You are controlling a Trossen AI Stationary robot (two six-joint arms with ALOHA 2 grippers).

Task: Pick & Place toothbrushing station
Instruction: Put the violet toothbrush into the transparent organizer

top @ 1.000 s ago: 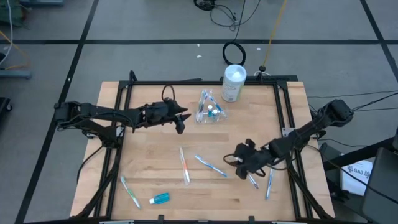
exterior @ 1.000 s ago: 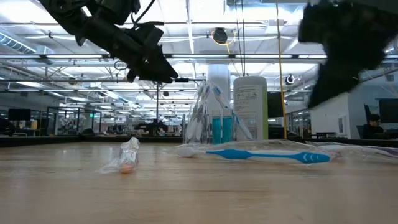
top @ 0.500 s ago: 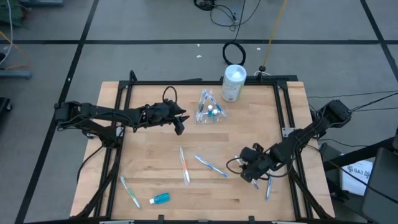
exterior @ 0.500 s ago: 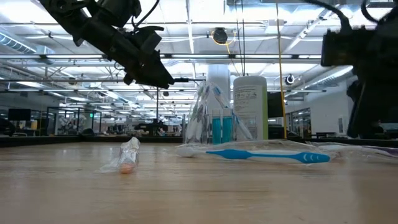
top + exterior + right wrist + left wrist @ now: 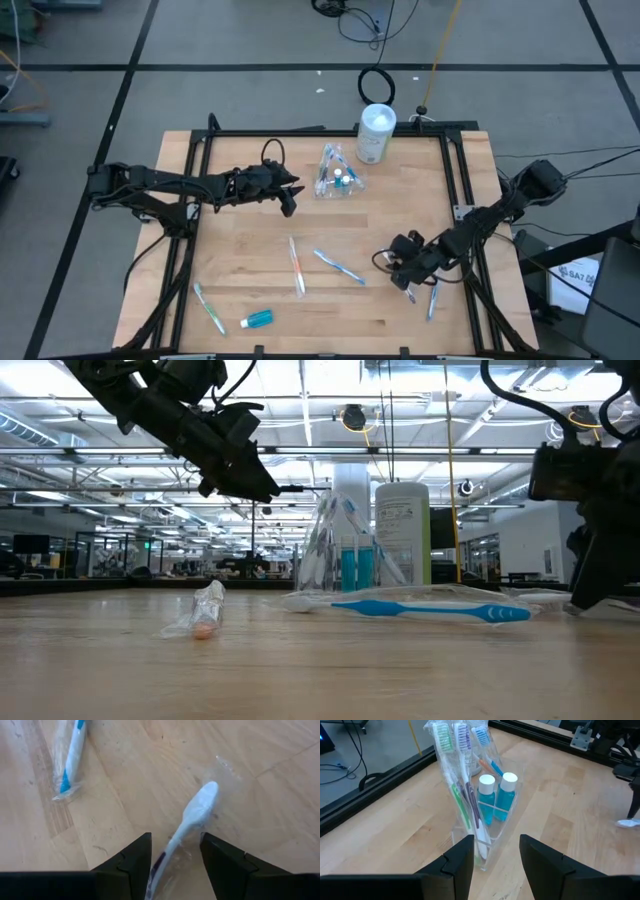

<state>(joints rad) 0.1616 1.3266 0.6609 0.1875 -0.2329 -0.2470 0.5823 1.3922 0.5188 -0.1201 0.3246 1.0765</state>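
Wooden table [image 5: 250, 230] | wrapped toothbrush [image 5: 187, 822] lower right of high view, now between fingers of right gripper [image 5: 403, 283], which dropped lower since a second ago, jaws apart | grasp looks imminent | left gripper [image 5: 290, 200] open, hovering by clear holder upper centre

White canister [image 5: 376, 133] upright at wooden table [image 5: 250, 220] far edge.

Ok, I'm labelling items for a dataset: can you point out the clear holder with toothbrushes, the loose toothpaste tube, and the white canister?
clear holder [image 5: 470, 795], left wrist view, on its front.
loose toothpaste tube [image 5: 258, 319], high view, on its blue body.
white canister [image 5: 376, 133], high view, on its side wall.
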